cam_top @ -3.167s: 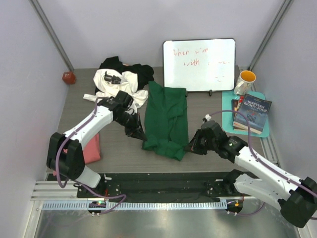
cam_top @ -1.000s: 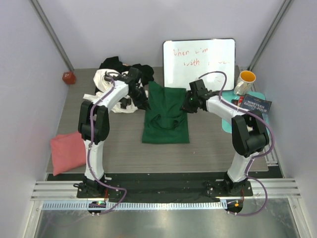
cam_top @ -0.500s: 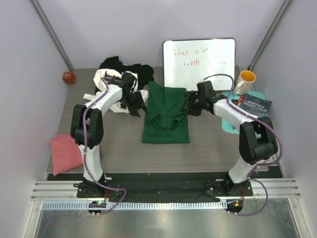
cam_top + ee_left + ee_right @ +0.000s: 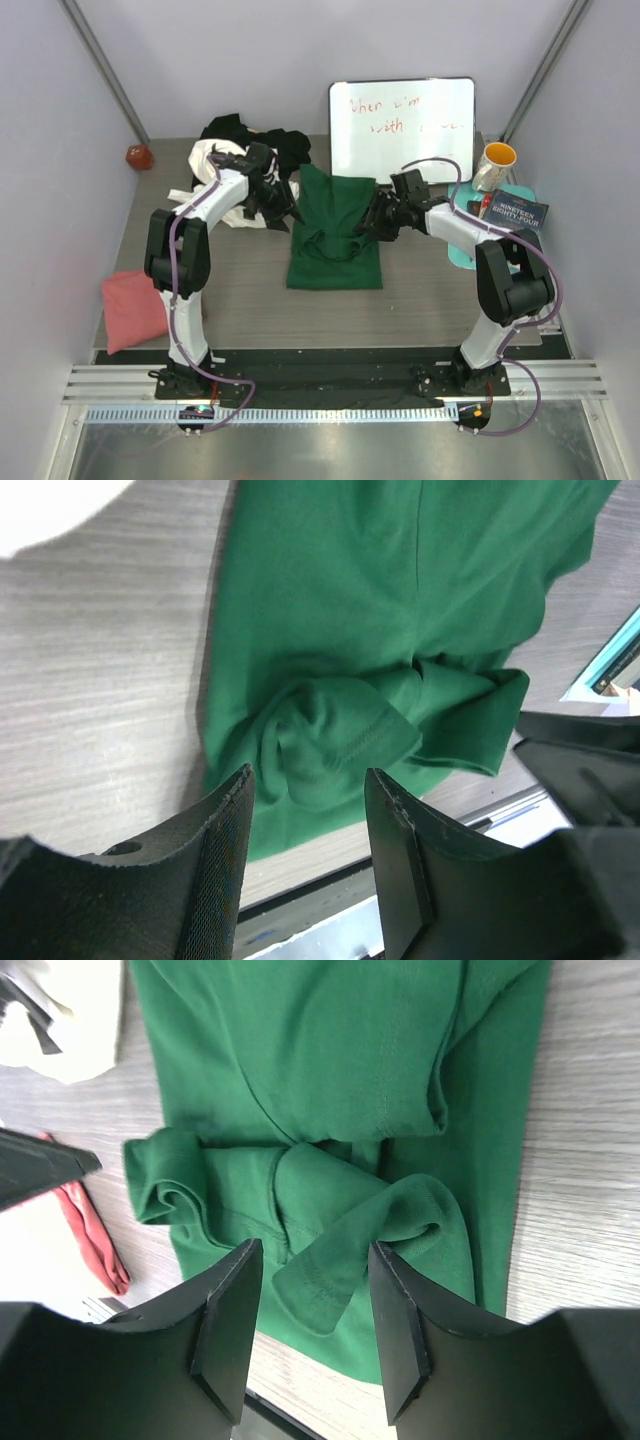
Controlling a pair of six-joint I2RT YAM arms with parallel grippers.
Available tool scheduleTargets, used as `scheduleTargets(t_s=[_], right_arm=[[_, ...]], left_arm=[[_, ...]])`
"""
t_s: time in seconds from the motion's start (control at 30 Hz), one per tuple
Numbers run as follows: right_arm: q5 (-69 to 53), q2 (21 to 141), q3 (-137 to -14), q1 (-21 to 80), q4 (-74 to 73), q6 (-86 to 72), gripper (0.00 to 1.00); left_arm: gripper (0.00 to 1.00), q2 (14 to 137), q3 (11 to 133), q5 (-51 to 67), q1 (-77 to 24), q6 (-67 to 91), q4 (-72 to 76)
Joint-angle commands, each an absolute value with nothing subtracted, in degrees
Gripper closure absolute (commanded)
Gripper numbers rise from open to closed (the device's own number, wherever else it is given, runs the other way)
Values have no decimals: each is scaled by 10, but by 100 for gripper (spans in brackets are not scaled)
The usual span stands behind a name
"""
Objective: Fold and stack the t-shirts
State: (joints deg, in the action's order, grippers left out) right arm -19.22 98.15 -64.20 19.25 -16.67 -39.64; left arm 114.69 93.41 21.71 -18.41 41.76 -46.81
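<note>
the grey wood-grain table (image 4: 250, 300) holds a half-folded dark green cloth t-shirt (image 4: 335, 235) at its middle and a folded salmon pink cloth t-shirt (image 4: 135, 305) near left. the left gripper (image 4: 287, 212) and right gripper (image 4: 372, 222) flank the green one, fingers spread, gripping nothing.

Reaches far out from the near edge with the left arm (image 4: 212, 205), bends at the elbow and turns inward to the left edge of the dark green t-shirt (image 4: 335, 240). Hangs the left gripper (image 4: 308, 780) just above that shirt's left side, jaws spread apart, nothing between them. Mirrors this with the right arm (image 4: 462, 226): stretched out, bent, angled inward to the shirt's right edge. Hangs the right gripper (image 4: 315, 1250) over the bunched fold on the shirt's right side, jaws likewise parted and gripping nothing.
</note>
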Motion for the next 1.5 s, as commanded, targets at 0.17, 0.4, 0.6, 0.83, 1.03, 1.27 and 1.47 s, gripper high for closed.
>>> scheduleTargets(t_s=[0.17, 0.4, 0.6, 0.83, 1.03, 1.27, 1.47], right_arm=[[-214, 1006, -655, 214, -142, -407, 47], [-222, 1012, -655, 215, -131, -413, 81], [-226, 1016, -663, 214, -130, -419, 99], [-234, 1027, -664, 185, -130, -448, 99], [-229, 1023, -653, 137, -128, -475, 99], [-237, 1060, -671, 119, -127, -488, 99], [-238, 1099, -679, 118, -105, -498, 99]], left_arm=[[50, 1199, 976, 236, -199, 413, -449], [65, 1224, 984, 246, -209, 410, -439], [100, 1223, 983, 250, -209, 408, -437], [100, 1213, 980, 256, -188, 423, -431], [100, 1199, 970, 231, -163, 458, -434], [100, 1240, 1022, 232, -152, 469, -477], [100, 1269, 1050, 216, -151, 471, -496]])
